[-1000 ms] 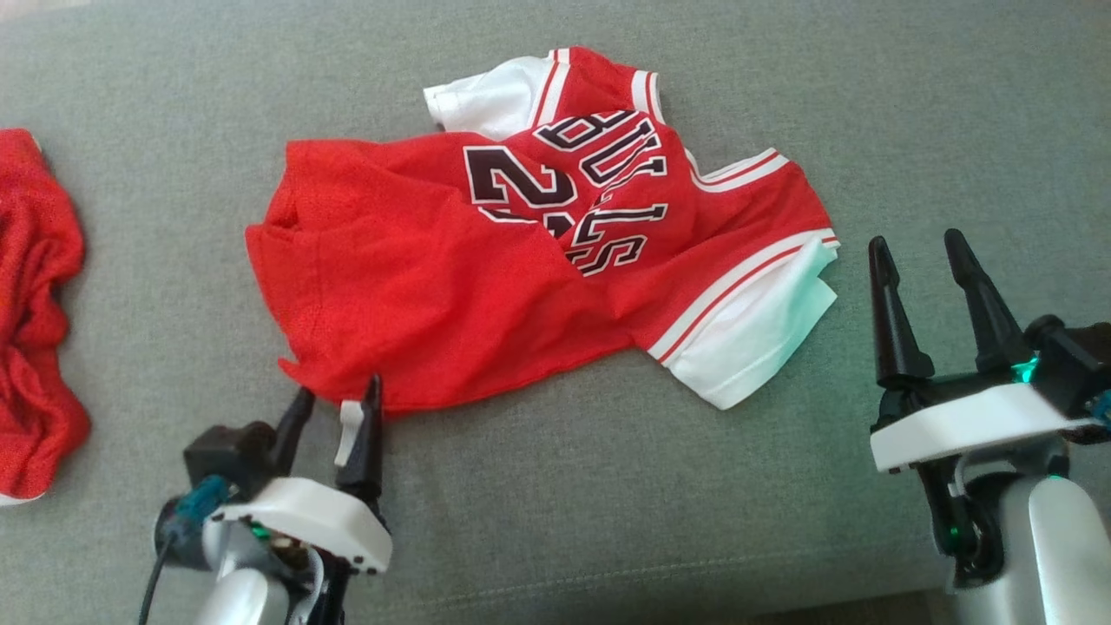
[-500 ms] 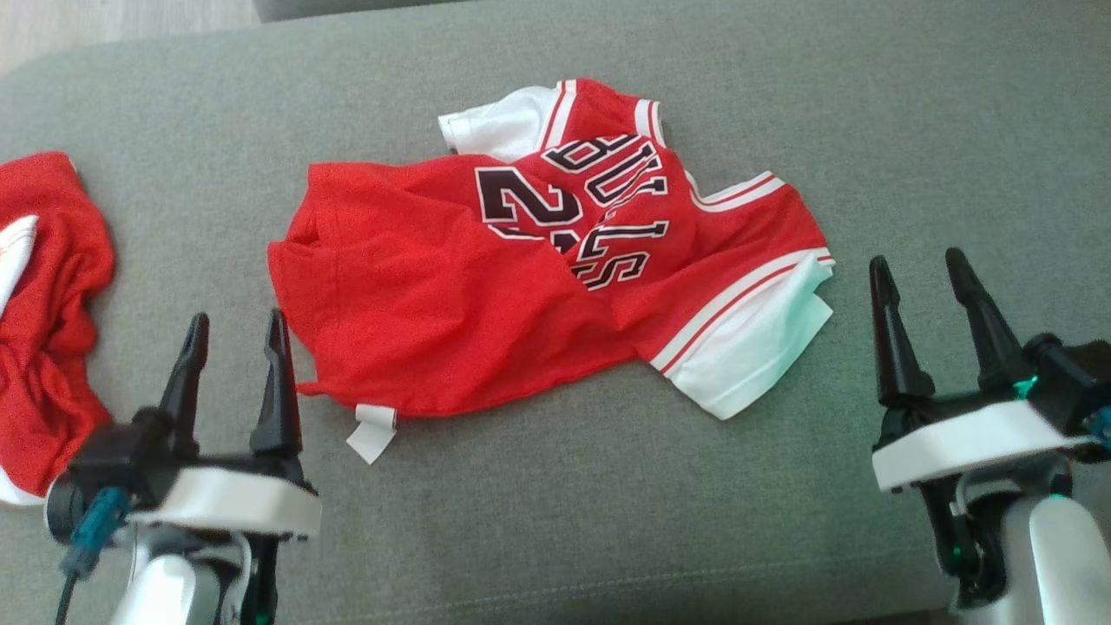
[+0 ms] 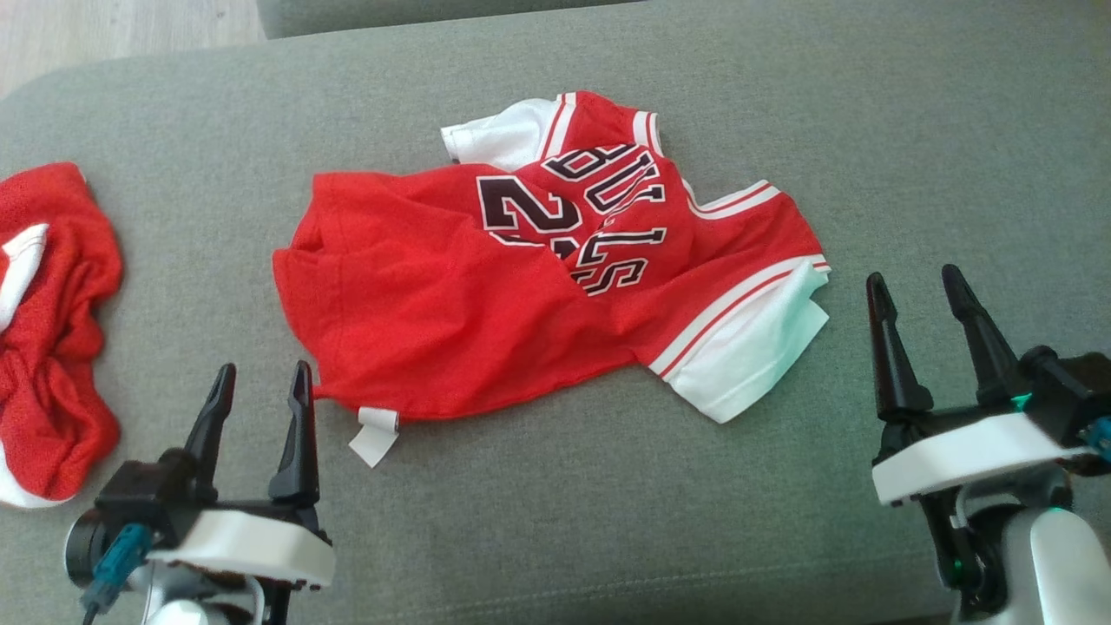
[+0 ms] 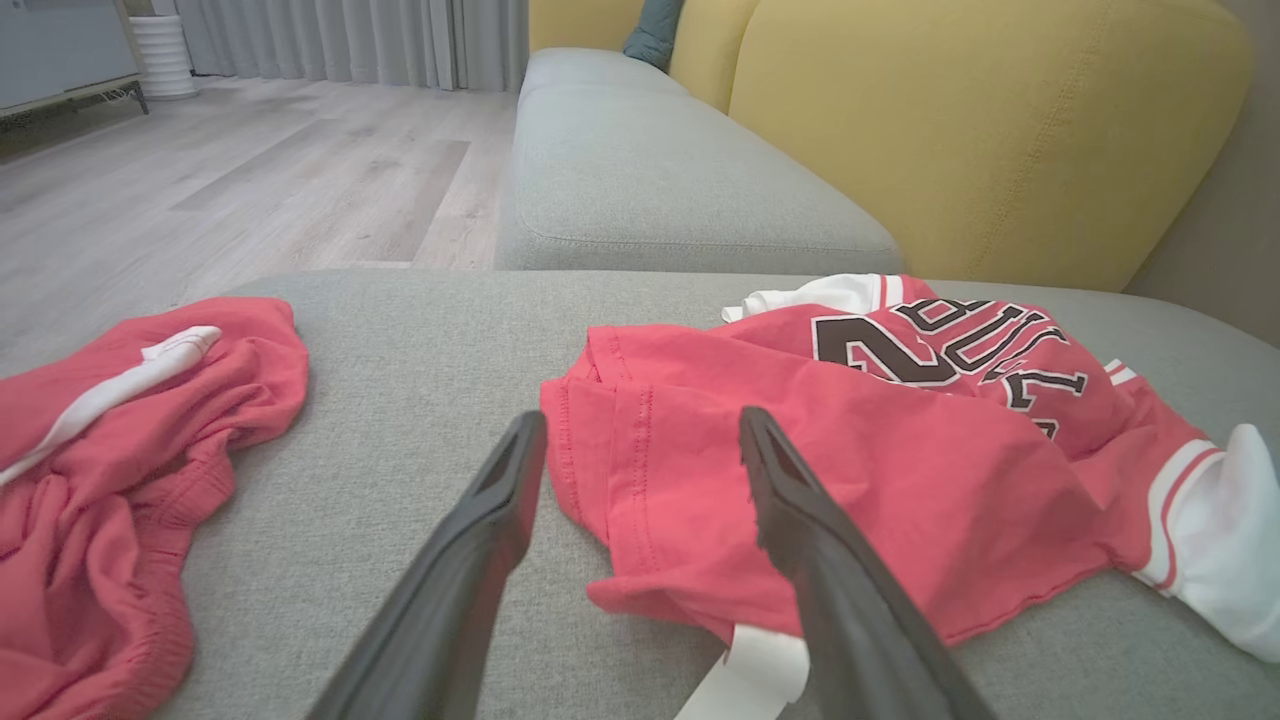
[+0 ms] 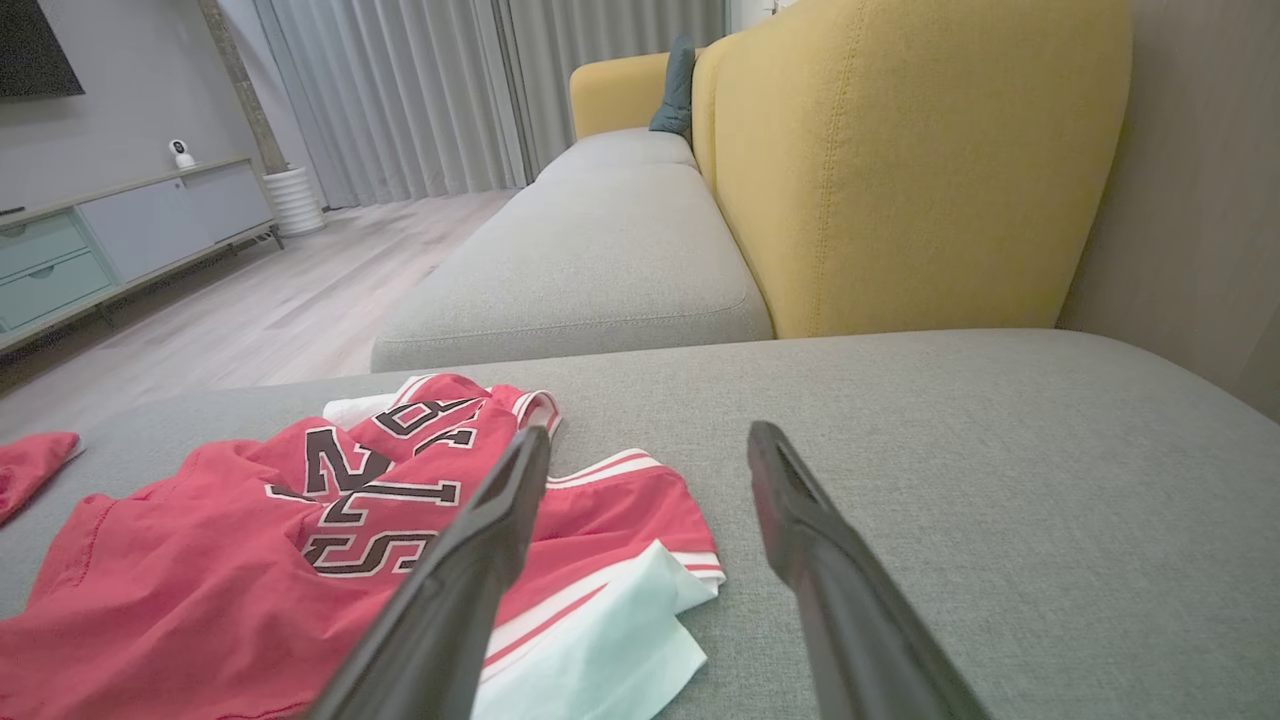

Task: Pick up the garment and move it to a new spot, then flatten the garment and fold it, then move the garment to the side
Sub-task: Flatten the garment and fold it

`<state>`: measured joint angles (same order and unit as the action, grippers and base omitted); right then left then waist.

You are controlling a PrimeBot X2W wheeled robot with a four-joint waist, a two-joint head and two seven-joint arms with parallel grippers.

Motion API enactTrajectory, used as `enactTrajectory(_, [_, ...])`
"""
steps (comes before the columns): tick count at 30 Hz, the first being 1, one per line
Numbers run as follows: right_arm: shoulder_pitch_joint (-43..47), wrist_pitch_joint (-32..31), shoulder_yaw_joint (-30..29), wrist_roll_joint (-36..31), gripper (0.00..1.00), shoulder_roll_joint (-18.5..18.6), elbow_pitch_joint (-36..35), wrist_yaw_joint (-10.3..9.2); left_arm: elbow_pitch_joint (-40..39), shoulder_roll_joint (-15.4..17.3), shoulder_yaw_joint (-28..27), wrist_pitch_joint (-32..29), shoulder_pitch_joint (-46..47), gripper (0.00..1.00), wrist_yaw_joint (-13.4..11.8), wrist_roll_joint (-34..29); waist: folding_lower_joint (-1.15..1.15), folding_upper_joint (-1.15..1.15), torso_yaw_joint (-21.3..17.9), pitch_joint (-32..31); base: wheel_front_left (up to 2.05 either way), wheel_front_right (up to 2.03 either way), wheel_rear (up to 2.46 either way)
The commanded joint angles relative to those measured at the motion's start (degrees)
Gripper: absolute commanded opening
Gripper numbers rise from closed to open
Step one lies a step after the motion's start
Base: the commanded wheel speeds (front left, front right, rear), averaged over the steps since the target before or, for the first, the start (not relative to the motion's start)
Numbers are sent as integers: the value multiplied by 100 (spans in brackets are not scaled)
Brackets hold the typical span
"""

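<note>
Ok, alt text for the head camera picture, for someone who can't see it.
A rumpled red Bulls jersey with white sleeves lies on a gray sofa cushion. The open left claw is near its white tag, the open right claw beside a sleeve; a crumpled red garment lies far left.

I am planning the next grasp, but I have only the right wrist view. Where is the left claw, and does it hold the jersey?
Observer: The left claw is open and holds nothing. It stands by the near left hem corner of the jersey.
Operator: Is there something at that hem that I cannot see?
Observer: Yes, a white tag sticks out from under the hem and lies on the grey cushion, just right of the left claw.
Operator: I see a small red corner at my left edge. What is it?
Observer: It is a second red garment, crumpled, with a white band, lying apart from the jersey.
</note>
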<state>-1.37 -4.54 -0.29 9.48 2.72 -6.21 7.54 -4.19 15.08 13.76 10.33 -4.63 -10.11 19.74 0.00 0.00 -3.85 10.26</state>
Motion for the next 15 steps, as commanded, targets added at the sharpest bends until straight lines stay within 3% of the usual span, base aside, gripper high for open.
enactTrajectory(1, [-52, -4, 137, -48, 100, 79, -240, -5, -225, 123, -223, 3, 158, 100, -26, -33, 0, 0, -1, 0, 0, 0, 0])
enactTrajectory(7, [-60, -14, 142, -42, 100, 80, -254, -5, -201, 123, -197, -48, 185, 100, -21, 16, 0, 0, -10, 22, 0, 0, 0])
enactTrajectory(15, [-134, -2, 172, -34, 100, 70, -271, -5, 303, 118, -142, -710, 622, 100, 316, 557, 0, 0, -31, 204, 0, 0, 0])
